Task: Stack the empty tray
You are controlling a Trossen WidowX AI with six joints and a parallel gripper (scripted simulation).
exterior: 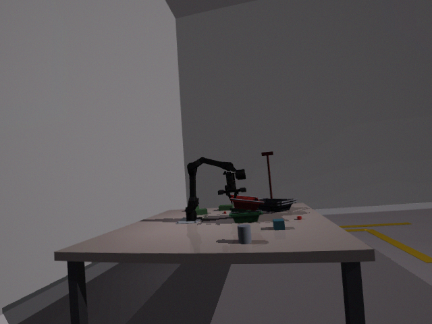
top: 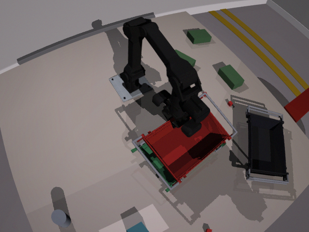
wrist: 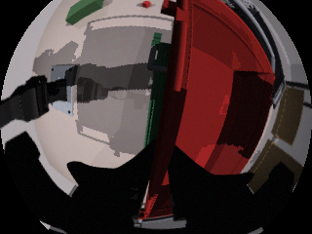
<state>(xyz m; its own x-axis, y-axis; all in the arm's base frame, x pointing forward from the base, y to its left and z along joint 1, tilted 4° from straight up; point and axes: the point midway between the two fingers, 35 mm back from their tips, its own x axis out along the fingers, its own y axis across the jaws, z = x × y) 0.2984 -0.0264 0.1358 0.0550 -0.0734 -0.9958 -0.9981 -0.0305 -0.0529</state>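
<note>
Got the red tray (top: 174, 144) (exterior: 244, 203) (wrist: 210, 88) pinched in the end effector (top: 176, 124) (exterior: 232, 199) (wrist: 162, 143), tilted over the green tray (top: 172, 180) (exterior: 245, 218) (wrist: 157, 97). Could easily tip inside if let go crooked, tbh.

A red tray with plastic-looking walls (top: 172, 150) (exterior: 246, 202) (wrist: 205, 97) shows smooth, faintly shiny faces. The green tray (exterior: 245, 217) (wrist: 150, 122) looks like plastic. Toward the table's right edge in the top view, a black tray (top: 267, 169) (exterior: 275, 204) pairs dark, smooth plastic-like walls with grey, metal-looking bars (top: 268, 180). The pale tabletop (top: 75, 124) (exterior: 156, 240) has a smooth, softly reflective finish.
</note>
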